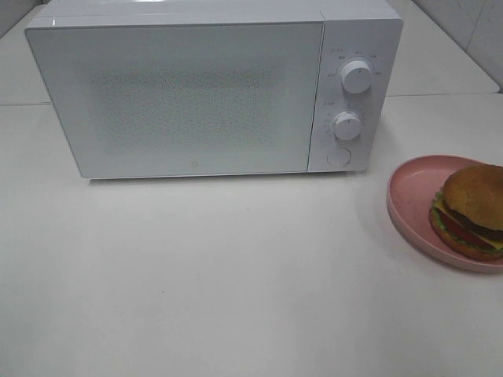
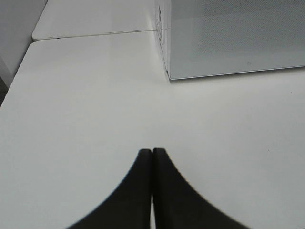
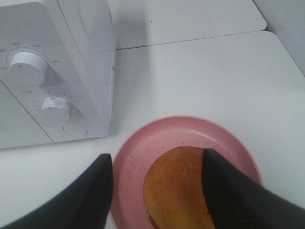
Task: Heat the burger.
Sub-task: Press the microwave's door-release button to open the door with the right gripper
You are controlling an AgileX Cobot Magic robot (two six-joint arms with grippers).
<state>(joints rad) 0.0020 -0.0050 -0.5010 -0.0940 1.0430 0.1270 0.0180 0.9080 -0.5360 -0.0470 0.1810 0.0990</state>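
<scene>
Burger (image 1: 471,208): domed bun, golden-brown, more orange from straight above, smooth and matte. Under the dome, a dark patty, red tomato, a corner of yellow cheese, and frilly green lettuce round the bottom bun (layers visible only from the high camera). Whole, upright, stacked straight. Sitting on the pink plate (image 1: 413,188), toward its right side, with bare speckled pink left showing on the side facing the microwave (image 1: 181,94).

Plate flat on the white table (image 1: 236,298), at the right edge of the high view and partly cut off there. To its left and further back, the white microwave, door shut, two knobs (image 1: 357,76) one above the other and a round button (image 1: 339,156) beneath. Near the plate but not touching it.

Right gripper (image 3: 155,155) hanging above the burger, jaws spread wide, one dark finger (image 3: 95,191) over the plate's rim, the other over the bun's edge; nothing gripped. Left gripper (image 2: 152,151) over bare table off the microwave's front left corner, jaws pressed together, empty.
</scene>
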